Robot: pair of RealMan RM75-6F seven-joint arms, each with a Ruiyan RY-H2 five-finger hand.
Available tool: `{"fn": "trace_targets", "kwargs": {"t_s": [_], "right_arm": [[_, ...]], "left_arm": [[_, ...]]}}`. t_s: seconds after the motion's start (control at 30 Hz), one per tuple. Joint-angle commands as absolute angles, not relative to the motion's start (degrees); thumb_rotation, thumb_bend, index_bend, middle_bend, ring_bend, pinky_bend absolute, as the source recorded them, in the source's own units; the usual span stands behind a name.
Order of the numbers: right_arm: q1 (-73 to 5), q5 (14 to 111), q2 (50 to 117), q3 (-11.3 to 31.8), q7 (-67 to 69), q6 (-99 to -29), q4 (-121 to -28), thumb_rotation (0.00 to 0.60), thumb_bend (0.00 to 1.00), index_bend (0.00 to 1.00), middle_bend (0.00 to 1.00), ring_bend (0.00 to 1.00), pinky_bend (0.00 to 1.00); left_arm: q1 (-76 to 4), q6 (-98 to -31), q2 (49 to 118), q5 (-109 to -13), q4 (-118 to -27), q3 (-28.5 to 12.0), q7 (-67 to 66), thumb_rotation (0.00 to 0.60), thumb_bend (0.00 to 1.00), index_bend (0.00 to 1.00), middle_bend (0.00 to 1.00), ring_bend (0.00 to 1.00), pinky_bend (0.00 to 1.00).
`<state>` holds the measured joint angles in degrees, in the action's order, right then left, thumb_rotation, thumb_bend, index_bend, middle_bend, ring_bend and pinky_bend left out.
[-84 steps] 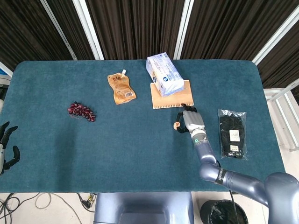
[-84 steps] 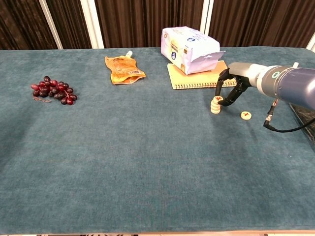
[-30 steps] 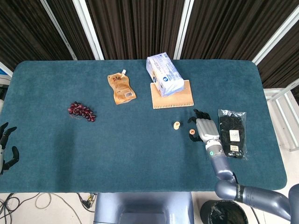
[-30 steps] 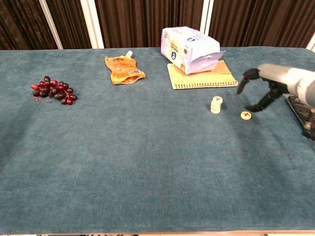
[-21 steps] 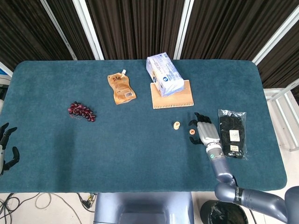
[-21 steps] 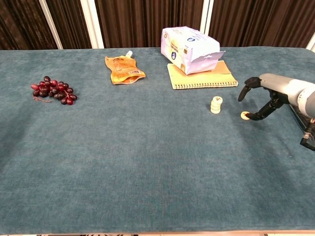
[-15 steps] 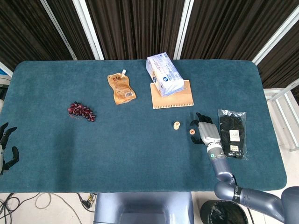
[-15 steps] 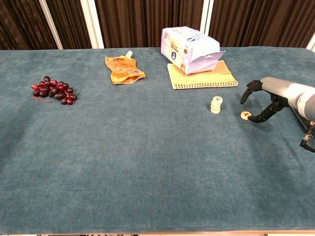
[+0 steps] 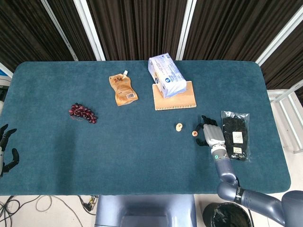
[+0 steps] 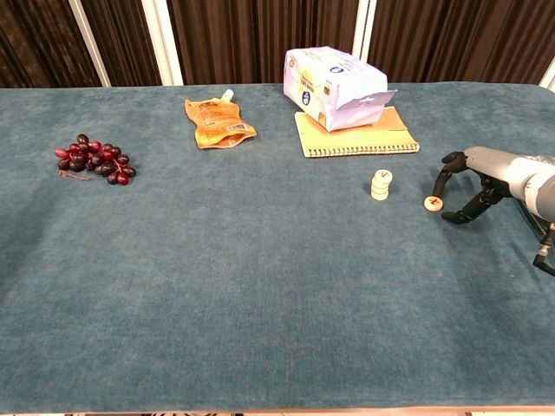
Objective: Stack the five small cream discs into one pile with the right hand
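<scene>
Just beside the lone disc (image 10: 432, 203), right hand (image 10: 464, 185) arches open, holding nothing.

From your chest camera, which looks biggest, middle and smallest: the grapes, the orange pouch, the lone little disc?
1. Orange pouch, largest.
2. Grapes, close behind, though nearer the camera, so unsure.
3. Lone disc, clearly smallest.

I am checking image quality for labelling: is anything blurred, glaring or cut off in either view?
Head view: sharp, evenly lit, soft shadow under the right robot hand; the left robot hand sits at the frame edge. Chest view: sharp, no glare; the loose disc and pile are clear.
</scene>
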<state>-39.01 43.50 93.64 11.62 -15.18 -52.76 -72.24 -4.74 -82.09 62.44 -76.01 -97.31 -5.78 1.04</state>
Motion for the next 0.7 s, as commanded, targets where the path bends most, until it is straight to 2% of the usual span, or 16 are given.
{"fn": "trace_targets", "kwargs": {"t_s": [0.03, 0.7], "right_arm": [[-39.0, 43.7, 93.8, 11.9, -15.1, -52.5, -71.9, 0.6, 0.4, 0.43, 0.0, 0.0, 0.0], [-39.4, 42.3, 95.0, 13.6, -15.7, -50.4, -70.2, 0.6, 0.4, 0.47, 0.0, 0.0, 0.0]], "left_arm": [[-4.7, -82.1, 62.4, -76.0, -97.3, -5.8, 1.1, 0.6, 0.62, 0.17, 0.0, 0.0, 0.0], [-4.8, -81.9, 62.4, -75.9, -97.3, -5.8, 0.8, 0.6, 0.62, 0.17, 0.0, 0.0, 0.0]]}}
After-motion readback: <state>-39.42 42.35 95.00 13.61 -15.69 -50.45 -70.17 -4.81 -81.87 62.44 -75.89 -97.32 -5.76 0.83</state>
